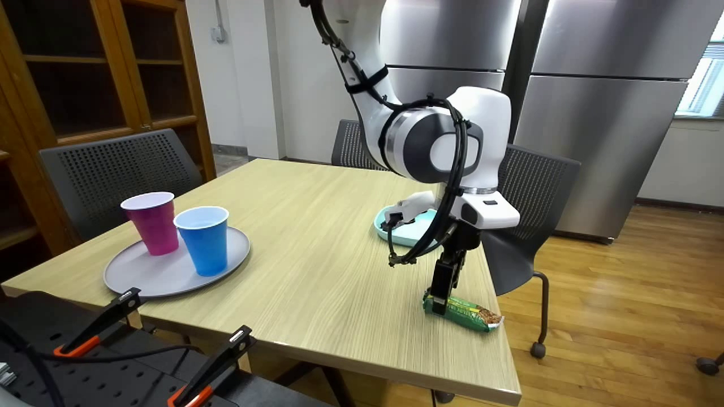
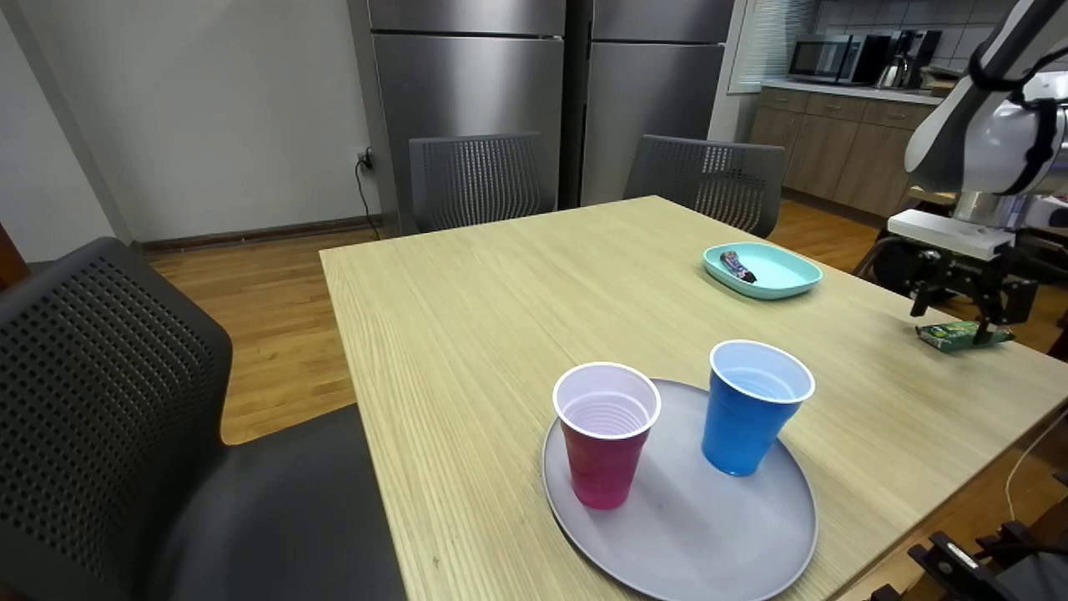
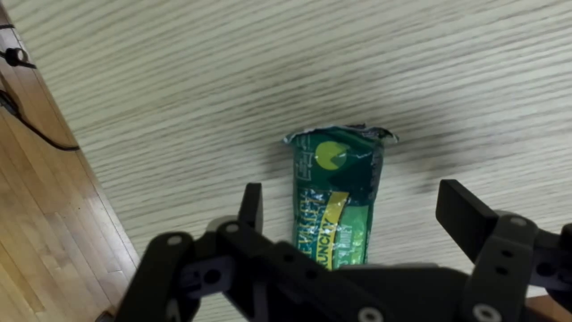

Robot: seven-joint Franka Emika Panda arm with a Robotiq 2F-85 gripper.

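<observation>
Jaws wide around glossy, crinkled wrapper

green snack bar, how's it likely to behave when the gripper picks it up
The green snack bar lies flat, so it probably won't roll. Its shiny wrapper may be a little slippery. The thin crimped end would likely bend if pinched.

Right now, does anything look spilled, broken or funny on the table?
Nothing stands out. The pink cup and blue cup stand upright on the grey plate, no spill shows, and the green bar, straddled by the open gripper, shows no visible tear.
</observation>
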